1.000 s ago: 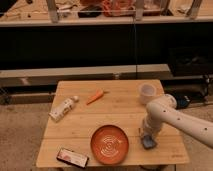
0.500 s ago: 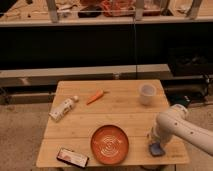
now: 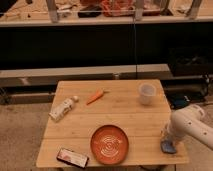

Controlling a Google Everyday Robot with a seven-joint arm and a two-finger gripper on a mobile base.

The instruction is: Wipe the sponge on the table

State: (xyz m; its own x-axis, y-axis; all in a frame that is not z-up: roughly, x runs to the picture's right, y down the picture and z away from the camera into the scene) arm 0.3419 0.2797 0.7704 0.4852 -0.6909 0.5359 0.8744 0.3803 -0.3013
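Note:
The blue sponge (image 3: 167, 147) lies at the right front corner of the light wooden table (image 3: 80, 127), close to the edge. My white arm comes in from the right, and the gripper (image 3: 167, 140) points down right on top of the sponge, pressing on or holding it; which of the two is hidden by the arm. Only a small blue patch of the sponge shows below the gripper.
An orange plate (image 3: 109, 144) sits at the front middle, a dark phone-like slab (image 3: 72, 157) at the front left. A white bottle (image 3: 63, 108) lies on the left, a carrot (image 3: 95, 96) behind the middle, a white cup (image 3: 146, 93) at the back right. A long grey shelf (image 3: 75, 74) runs behind.
The arm and gripper have slid toward the front right corner of the table, and the sponge has gone with them.

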